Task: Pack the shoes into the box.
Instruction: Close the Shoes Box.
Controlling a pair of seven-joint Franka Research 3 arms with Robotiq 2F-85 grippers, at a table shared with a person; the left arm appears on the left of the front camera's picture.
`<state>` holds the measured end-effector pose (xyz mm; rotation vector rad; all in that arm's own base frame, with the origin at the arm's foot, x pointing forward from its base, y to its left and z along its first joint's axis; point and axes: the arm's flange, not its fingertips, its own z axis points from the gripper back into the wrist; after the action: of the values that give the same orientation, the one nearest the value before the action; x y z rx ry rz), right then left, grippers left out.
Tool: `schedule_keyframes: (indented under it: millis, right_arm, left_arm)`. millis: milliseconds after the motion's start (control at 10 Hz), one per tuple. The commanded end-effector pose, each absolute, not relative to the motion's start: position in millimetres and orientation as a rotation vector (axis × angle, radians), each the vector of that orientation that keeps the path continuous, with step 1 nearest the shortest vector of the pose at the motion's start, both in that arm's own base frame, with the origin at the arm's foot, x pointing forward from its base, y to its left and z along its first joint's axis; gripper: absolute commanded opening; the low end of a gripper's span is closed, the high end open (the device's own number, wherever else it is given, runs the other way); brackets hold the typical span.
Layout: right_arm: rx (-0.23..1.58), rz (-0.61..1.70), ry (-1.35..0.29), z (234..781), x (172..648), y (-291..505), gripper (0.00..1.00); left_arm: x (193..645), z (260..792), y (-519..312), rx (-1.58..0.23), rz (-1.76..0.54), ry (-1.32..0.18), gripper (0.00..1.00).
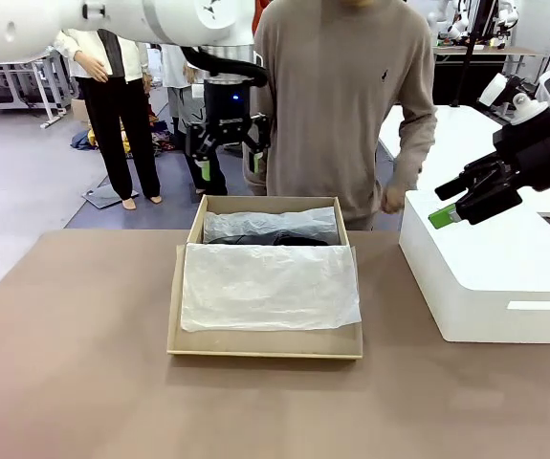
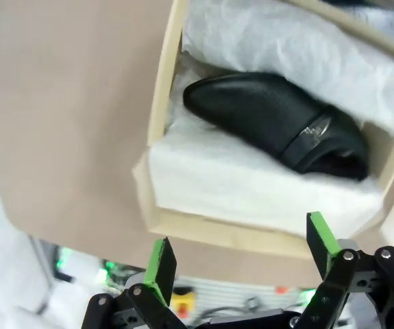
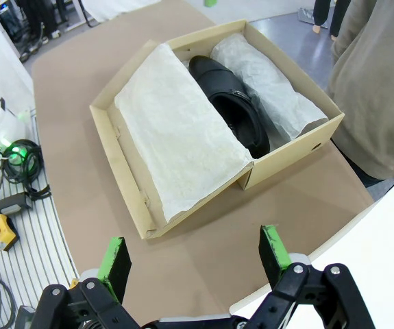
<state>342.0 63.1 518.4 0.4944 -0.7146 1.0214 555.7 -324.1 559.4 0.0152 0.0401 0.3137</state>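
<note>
A black buckled shoe (image 3: pixel 232 103) lies in the tissue-lined shoebox (image 3: pixel 289 156) on your bench (image 1: pixel 64 363); its mate may be under the paper (image 1: pixel 265 287). Your left tool (image 1: pixel 229 164) hangs spread above the box's far wall, and your right tool (image 1: pixel 444 203) is spread over the white block (image 1: pixel 485 287) beside the box.

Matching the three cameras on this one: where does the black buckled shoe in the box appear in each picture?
Front view: the black shoe is a dark sliver just above centre, inside the box.
Left wrist view: the shoe is right of centre in the upper half, with its buckle toward the right.
Right wrist view: the shoe is upper centre, lying diagonally.
Shared landmark: the flat white tissue sheet next to the shoe.
</note>
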Motion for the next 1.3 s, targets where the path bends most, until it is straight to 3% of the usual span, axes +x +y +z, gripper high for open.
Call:
schedule_keyframes:
  millis: [0,800,1200]
  right_arm:
    - [0.519,1.039,-0.746,516,346,64,1.0]
    - [0.519,1.039,-0.746,516,346,64,1.0]
    - [0.519,1.039,-0.746,516,346,64,1.0]
  left_arm:
    - [547,560,-304,0.074,0.144,0.055,1.0]
    - [555,556,-313,0.041,0.197,0.062,1.0]
    - [556,572,-254,0.181,-0.244,0.053,1.0]
